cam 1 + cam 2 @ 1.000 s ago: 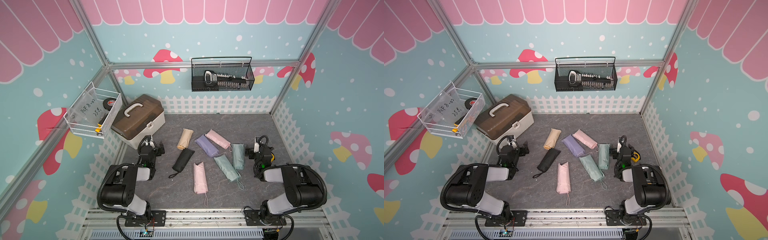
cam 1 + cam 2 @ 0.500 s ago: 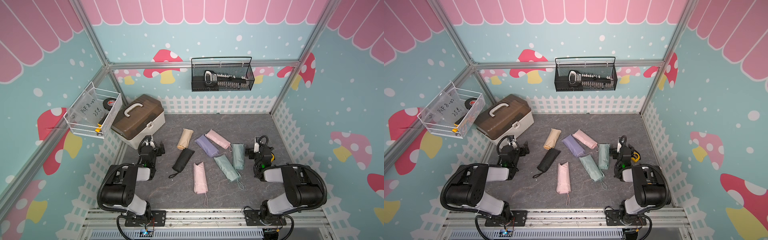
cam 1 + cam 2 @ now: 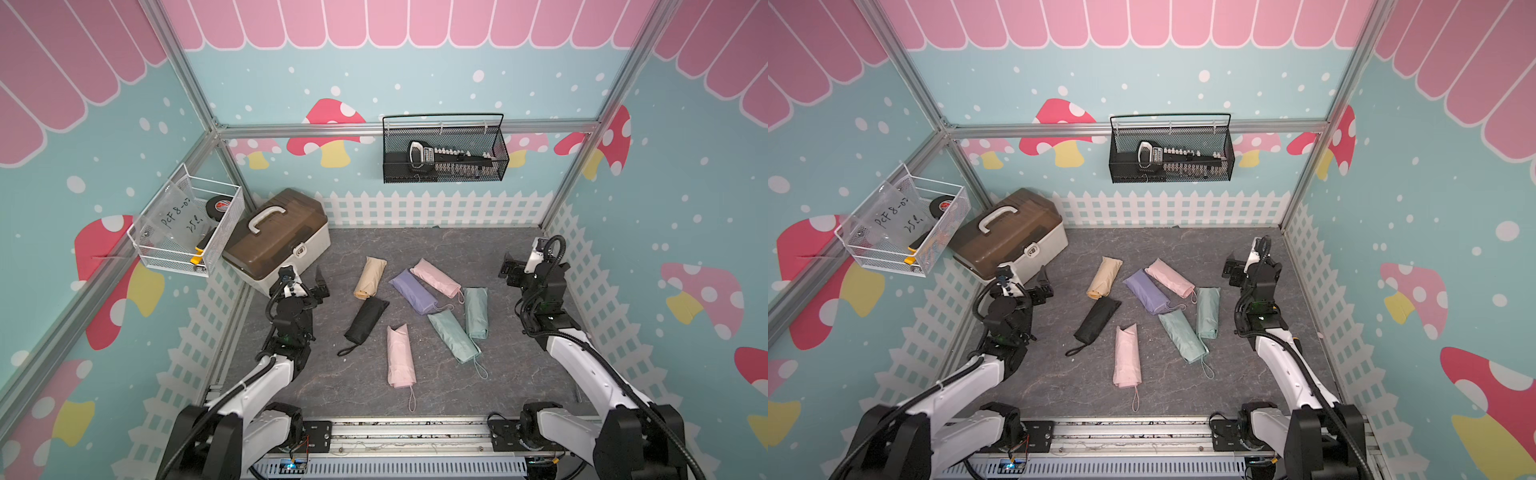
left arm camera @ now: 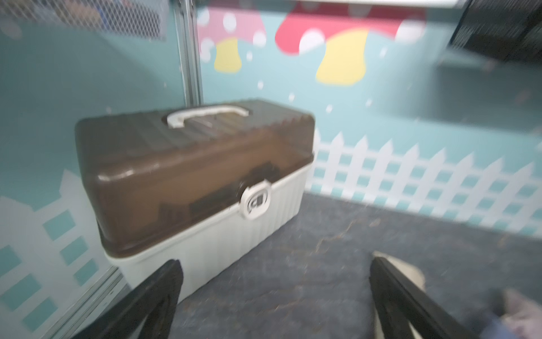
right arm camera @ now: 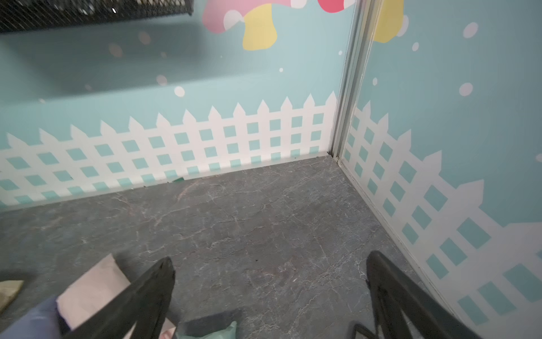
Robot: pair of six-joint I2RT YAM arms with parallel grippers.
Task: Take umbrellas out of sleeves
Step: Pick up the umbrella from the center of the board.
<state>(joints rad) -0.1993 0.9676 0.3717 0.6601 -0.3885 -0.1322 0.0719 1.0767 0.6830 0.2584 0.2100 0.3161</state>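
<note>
Your left gripper (image 4: 275,264) and right gripper (image 5: 269,258) are both gaping wide, holding nothing. The left wrist view is facing the brown-lidded box (image 4: 193,176) up close; only the top views are showing all seven sleeved umbrellas (image 3: 401,357), lying mid-frame between the arms, apart from both grippers.

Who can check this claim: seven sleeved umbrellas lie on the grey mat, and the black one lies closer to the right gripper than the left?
One slip: the black umbrella lies closer to the left gripper, not the right. Both top views show it. The rest holds.
</note>
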